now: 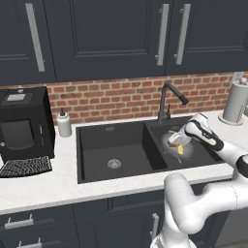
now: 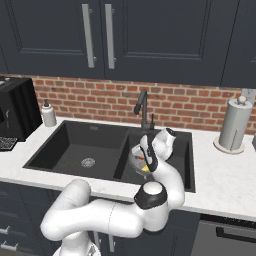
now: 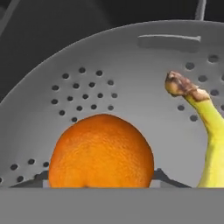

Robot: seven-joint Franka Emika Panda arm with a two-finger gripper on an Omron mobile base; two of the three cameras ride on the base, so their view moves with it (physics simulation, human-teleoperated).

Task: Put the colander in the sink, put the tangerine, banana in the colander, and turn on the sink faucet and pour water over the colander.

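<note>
Hand view: looking at a slant into the colander [image 3: 131, 65], perforated wall curving across the upper half
Tangerine [image 3: 100, 151]: sitting low in the colander, close in front of the camera, between the two dark fingertips [image 3: 162, 177] just peeking out at either side of it
Gripper [image 3: 100, 183]: closing around the tangerine, jaws seeming to press its sides, though the contact itself is being hidden by the fruit
Banana [image 3: 210, 131]: leaning inside the colander just beside the tangerine, dark stem tip pointing up toward the rim
Left base view: showing the gripper [image 1: 178, 141] reaching down over the colander [image 1: 186, 151], a bit of yellow banana [image 1: 180, 149] peeking out beneath
Sink [image 1: 97, 145]: black, double basin, set in the white counter; colander resting in the smaller right basin
Faucet [image 1: 169, 99]: standing behind the right basin, spout angling over it
Right base view: showing the colander [image 2: 136, 160] in the right basin of the sink [image 2: 75, 145], faucet [image 2: 142, 107] behind, arm partly covering the bowl
Soap bottle [image 1: 64, 123]: standing on the counter left of the sink
</note>
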